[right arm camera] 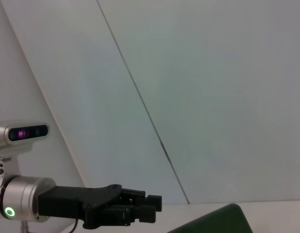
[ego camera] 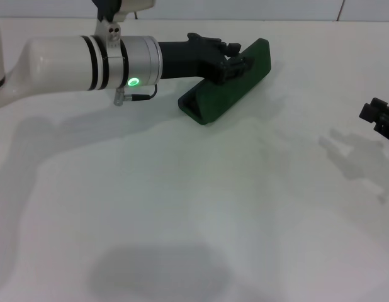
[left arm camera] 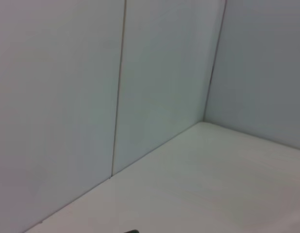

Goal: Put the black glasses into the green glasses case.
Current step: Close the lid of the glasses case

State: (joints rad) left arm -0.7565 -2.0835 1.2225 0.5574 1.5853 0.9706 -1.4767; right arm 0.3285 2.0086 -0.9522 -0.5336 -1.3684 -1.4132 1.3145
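Lettering unreadable on green glasses case under left gripper.

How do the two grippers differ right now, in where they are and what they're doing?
The left gripper is reached out across the table and sits at the green case; the right gripper hangs at the right edge of the head view, far from the case and touching nothing. The left shows with its whole arm; of the right only the tip shows. Both are black, and I see no glasses in either.
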